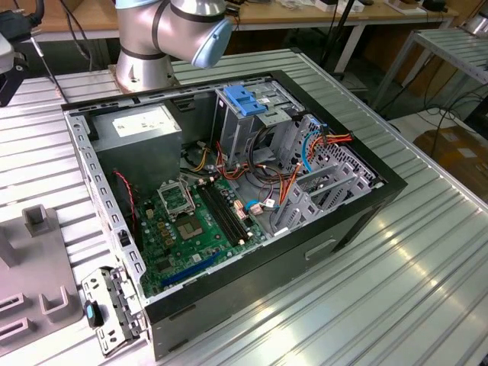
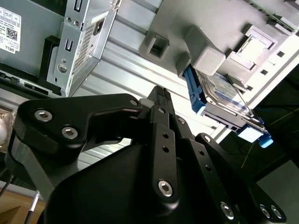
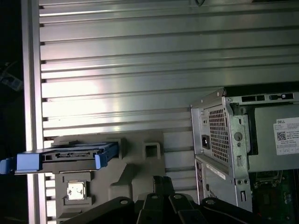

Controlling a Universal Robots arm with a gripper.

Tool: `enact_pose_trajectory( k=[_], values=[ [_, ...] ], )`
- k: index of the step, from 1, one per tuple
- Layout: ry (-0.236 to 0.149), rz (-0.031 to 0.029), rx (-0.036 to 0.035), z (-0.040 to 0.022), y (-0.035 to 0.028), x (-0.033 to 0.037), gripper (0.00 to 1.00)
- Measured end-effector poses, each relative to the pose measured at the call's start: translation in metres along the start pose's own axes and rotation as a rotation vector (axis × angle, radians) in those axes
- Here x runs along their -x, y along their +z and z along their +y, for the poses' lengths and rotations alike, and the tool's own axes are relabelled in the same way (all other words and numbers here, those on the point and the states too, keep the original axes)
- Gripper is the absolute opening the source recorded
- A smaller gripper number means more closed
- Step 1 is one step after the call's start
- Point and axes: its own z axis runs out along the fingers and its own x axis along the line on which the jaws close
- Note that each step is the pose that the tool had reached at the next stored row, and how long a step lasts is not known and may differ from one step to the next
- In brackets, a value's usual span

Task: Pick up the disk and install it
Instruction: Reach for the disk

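The disk (image 3: pixel 60 156) is a flat drive with blue side rails and end tabs. It stands on edge in a slot of a grey holder block (image 3: pixel 140 163) on the ribbed metal table. In the second wrist view the disk (image 2: pixel 219 98) shows its silver face behind the holder's grey posts. My gripper (image 3: pixel 161 179) hovers above the table, between the holder and the open computer case (image 3: pixel 243 140), and is apart from the disk. The gripper (image 2: pixel 161 91) looks shut, with nothing in it.
The open case (image 1: pixel 229 191) lies on its side mid-table, with motherboard, cables and a metal drive cage (image 1: pixel 320 191) inside. A light-blue latch plate (image 1: pixel 245 99) tops the tall cage. The arm's base (image 1: pixel 152 38) stands behind the case. The grey holder (image 1: pixel 38 290) sits at the exterior view's left.
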Motion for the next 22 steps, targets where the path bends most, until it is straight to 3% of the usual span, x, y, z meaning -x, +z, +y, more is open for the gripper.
enact_pose_trajectory(
  k=[22],
  values=[
    [0.000,0.0000,0.0000,-0.0014,-0.0006,-0.0275,0.11]
  ],
)
